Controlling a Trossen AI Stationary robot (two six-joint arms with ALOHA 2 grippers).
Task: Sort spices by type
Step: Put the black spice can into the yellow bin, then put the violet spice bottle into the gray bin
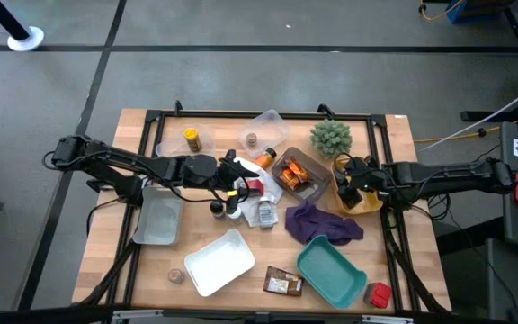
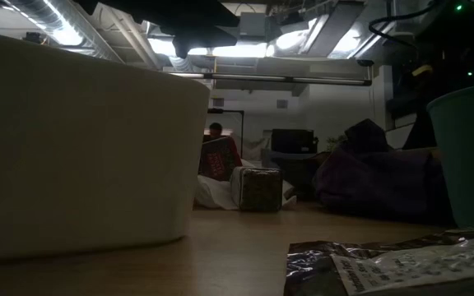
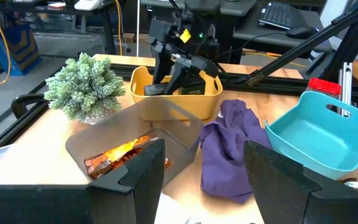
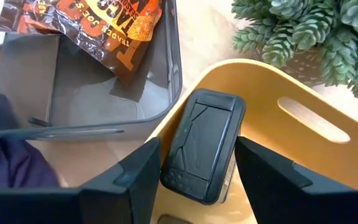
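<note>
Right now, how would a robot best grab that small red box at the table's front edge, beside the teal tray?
Probably from straight above, fingers closing on two opposite side faces of the small red box. It lies alone on the wood, its top exposed. The teal tray stands close on one side, so fingers should take the faces that don't point toward it.

Wooden table (image 1: 106,234) carries trays, a purple cloth (image 1: 322,222), plant (image 1: 331,138), scattered spices (image 1: 282,284)
</note>
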